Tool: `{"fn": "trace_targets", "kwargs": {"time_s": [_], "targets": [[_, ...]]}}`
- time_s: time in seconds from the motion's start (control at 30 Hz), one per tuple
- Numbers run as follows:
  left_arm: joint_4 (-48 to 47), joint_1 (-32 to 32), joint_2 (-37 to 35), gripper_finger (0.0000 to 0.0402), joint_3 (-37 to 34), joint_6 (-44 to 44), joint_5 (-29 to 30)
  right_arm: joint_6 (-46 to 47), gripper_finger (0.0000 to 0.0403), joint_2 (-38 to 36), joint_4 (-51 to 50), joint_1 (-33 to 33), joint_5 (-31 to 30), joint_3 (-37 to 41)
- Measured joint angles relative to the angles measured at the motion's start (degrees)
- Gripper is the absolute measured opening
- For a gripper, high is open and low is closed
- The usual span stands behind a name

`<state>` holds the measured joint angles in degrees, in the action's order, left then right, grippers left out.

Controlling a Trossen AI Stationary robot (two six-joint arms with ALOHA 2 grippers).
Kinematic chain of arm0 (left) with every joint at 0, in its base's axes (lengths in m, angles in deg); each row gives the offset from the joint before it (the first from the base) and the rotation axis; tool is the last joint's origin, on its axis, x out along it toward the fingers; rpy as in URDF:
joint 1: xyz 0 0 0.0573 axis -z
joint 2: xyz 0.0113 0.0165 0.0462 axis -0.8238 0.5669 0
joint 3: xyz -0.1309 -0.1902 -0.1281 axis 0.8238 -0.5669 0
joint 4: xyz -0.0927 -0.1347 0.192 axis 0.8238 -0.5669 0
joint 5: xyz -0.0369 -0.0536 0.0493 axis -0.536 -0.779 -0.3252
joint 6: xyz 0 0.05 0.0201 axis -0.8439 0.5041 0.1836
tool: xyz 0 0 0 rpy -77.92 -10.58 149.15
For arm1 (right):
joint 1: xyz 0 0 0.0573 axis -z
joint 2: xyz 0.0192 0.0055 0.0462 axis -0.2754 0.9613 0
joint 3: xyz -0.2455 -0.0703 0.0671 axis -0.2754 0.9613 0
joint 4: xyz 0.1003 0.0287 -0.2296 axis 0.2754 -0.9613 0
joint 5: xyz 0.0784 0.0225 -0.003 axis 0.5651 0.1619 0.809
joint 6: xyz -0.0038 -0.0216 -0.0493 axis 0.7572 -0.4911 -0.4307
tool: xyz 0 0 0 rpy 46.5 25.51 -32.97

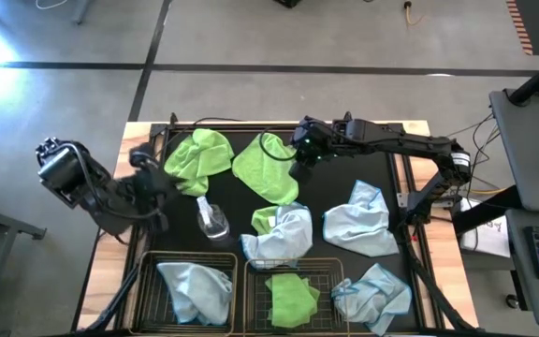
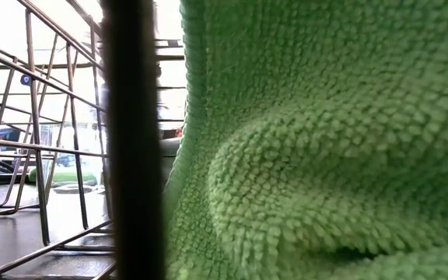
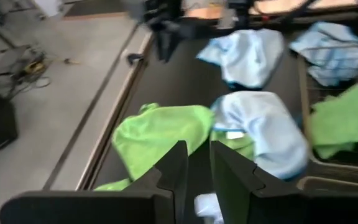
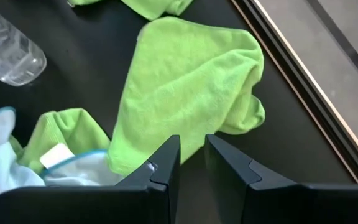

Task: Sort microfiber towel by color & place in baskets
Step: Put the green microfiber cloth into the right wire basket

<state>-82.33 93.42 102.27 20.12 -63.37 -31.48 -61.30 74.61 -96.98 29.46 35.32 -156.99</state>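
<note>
Lime green towels lie on the black mat: one [image 1: 199,154] at the far left, one [image 1: 265,168] in the middle, and one [image 1: 266,220] partly under a pale blue towel [image 1: 286,236]. Two more blue towels [image 1: 363,220] [image 1: 374,295] lie to the right. The near left basket [image 1: 148,271] holds a blue towel [image 1: 195,290]. The basket beside it [image 1: 251,281] holds a green one [image 1: 293,300]. My right gripper [image 4: 192,155] hovers above the middle green towel [image 4: 191,87], slightly open and holding nothing. My left gripper [image 3: 197,168] is over the mat's left edge, also slightly open and holding nothing.
A small clear spray bottle [image 1: 211,220] lies on the mat between the far left green towel and the baskets. The low view is filled by the green towel [image 2: 325,155] inside its wire basket [image 2: 37,117]. Wooden table edges frame the mat.
</note>
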Motion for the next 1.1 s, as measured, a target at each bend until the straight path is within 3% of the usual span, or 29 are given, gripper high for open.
{"fn": "trace_targets", "kwargs": {"time_s": [0.23,0.73,0.93,1.1], "targets": [[0.62,-2.11,-12.43,0.0052,-14.31,-6.42,4.80,-1.06,0.0068,0.00,-0.22,0.87,0.01,0.00],[6.42,-7.50,-31.35,0.0052,-37.41,-7.12,4.64,-4.72,0.0068,0.00,-0.05,2.32,0.04,0.00],[12.38,-7.50,-39.55,0.0052,-46.35,-9.16,3.43,-4.83,0.0068,0.00,0.40,3.31,0.04,0.00],[23.17,-7.50,-44.83,0.0052,-52.50,-3.04,-0.23,-4.72,0.0068,0.00,0.61,3.48,0.04,0.00]]}}
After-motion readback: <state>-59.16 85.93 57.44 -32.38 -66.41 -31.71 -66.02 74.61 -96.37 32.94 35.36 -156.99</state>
